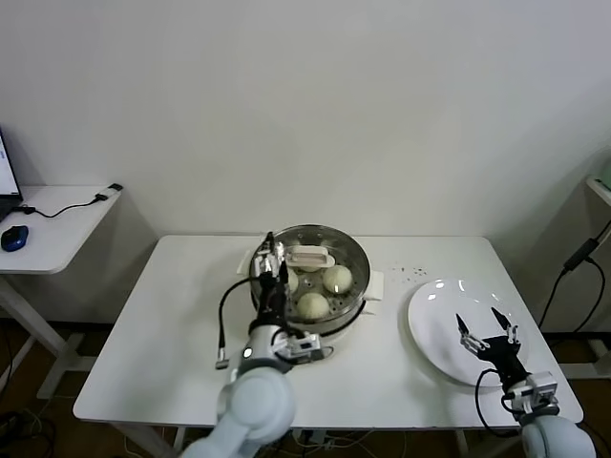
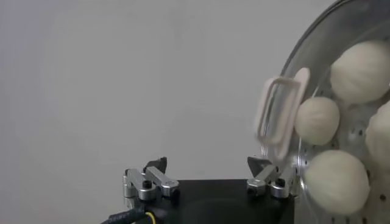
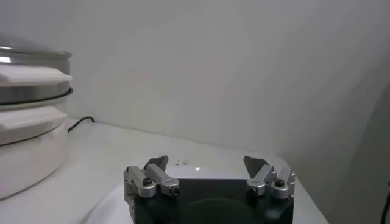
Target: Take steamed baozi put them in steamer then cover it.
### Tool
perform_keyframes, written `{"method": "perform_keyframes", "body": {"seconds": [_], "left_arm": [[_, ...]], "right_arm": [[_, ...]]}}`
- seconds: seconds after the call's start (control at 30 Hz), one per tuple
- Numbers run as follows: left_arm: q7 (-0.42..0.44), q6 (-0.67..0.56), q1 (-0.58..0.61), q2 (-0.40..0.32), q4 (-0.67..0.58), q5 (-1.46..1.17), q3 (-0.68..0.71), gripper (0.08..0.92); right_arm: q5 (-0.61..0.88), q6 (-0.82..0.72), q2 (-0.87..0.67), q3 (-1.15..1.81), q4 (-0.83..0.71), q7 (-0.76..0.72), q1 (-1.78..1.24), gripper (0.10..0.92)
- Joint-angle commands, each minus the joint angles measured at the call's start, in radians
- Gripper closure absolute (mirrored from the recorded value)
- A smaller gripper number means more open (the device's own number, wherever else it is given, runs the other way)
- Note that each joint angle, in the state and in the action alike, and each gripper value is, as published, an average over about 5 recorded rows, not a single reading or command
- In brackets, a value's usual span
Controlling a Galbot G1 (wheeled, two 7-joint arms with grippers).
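- Plain pale wall stands behind your white table [image 1: 191, 315], with a second white desk [image 1: 57, 229] off to your robot's left carrying a blue mouse [image 1: 13, 238] and a cable.
- Your left gripper [image 1: 272, 256] has its jaws spread wide and holds nothing; in the left wrist view [image 2: 210, 173] one fingertip sits right next to the white handle while the other is well apart from it.
- It hovers at the near-left rim of the steamer [image 1: 355, 253], pointing level over the edge.
- Over the basket you see the cover [image 1: 310, 258]: its clear glass lies over the steamer with the white oblong handle on top, and the left wrist view [image 2: 281, 112] shows that handle edge-on against the metal rim.
- Through the glass you can make out the steamed baozi [image 1: 336, 278], cream domes on the perforated floor; the left wrist view [image 2: 319, 120] shows four of them.
- White pot base and its side handles show beneath the basket in the right wrist view [image 3: 24, 137].
- Your right gripper [image 1: 485, 324] has its jaws open wide and empty, as the right wrist view [image 3: 207, 170] confirms.
- It hangs over the flat white plate [image 1: 439, 310], well apart from the steamer, on the right end of the table.
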Motion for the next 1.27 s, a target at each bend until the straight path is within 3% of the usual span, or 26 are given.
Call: {"method": "perform_keyframes", "body": {"seconds": [0.03, 0.17, 0.4, 0.67, 1.27], "left_arm": [[-0.244, -0.414, 0.263, 0.139, -0.174, -0.742, -0.389, 0.177], [-0.255, -0.583, 0.370, 0.123, -0.153, -1.040, -0.575, 0.177], [-0.201, -0.715, 0.504, 0.011, -0.075, -1.401, -0.766, 0.177], [-0.177, -0.707, 0.511, -0.086, -0.007, -1.452, -0.786, 0.177], [-0.151, -0.723, 0.504, -0.088, -0.001, -1.371, -0.789, 0.177]], "right_arm": [[-0.006, 0.012, 0.033, 0.000, 0.022, 0.005, -0.011, 0.203], [-0.004, 0.020, 0.045, -0.007, 0.036, 0.005, -0.016, 0.203], [-0.010, 0.023, 0.063, -0.018, 0.063, 0.001, -0.036, 0.203], [-0.005, 0.038, 0.080, -0.021, 0.062, -0.002, -0.050, 0.203], [0.019, 0.037, 0.073, -0.047, 0.055, 0.002, -0.022, 0.203]]}}
